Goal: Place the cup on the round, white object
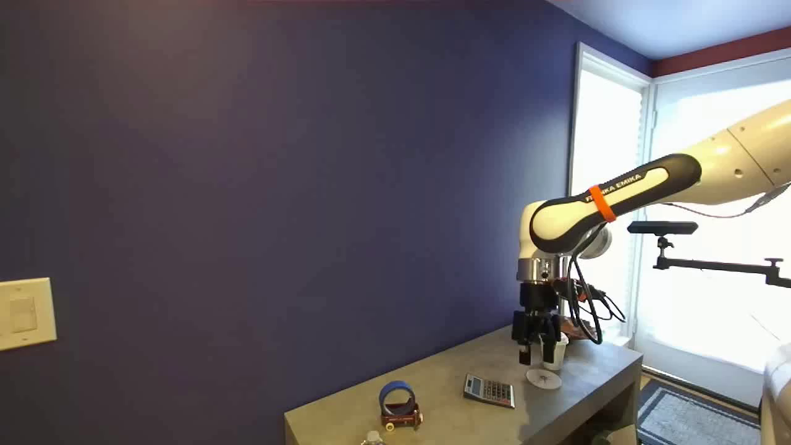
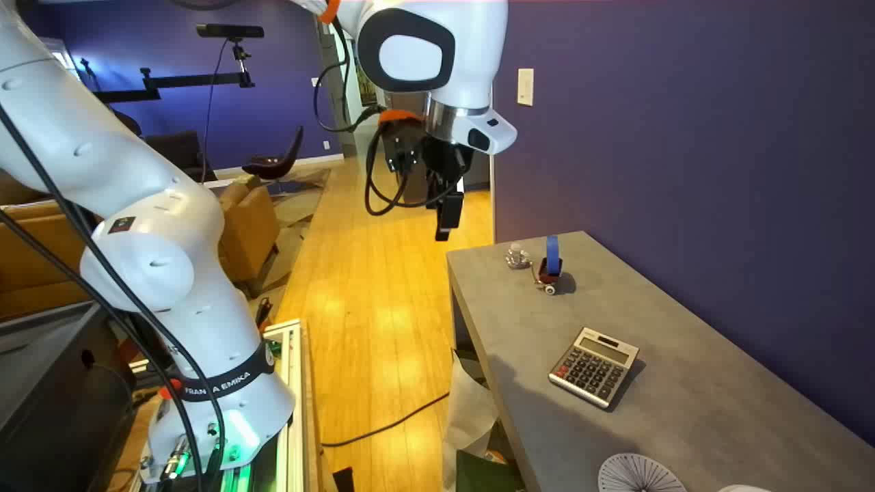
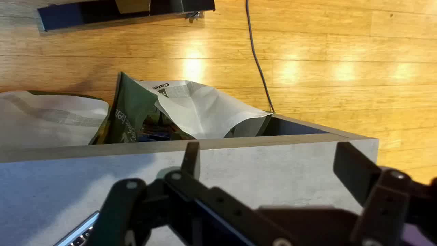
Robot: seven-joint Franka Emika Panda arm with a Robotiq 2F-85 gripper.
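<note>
The gripper [image 3: 269,162] is spread wide, and the small white cup [image 1: 559,353] stands just beside the flat, round white thing [image 1: 544,379].

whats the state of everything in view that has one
Gripper: open, holding nothing
Cup: upright, off the disc
White disc: flat, no cup on it
Calculator: face up
Blue ring: standing on edge
Red cart: on its wheels
Bag: open at the top
Light switch: on or off, can't tell
</note>
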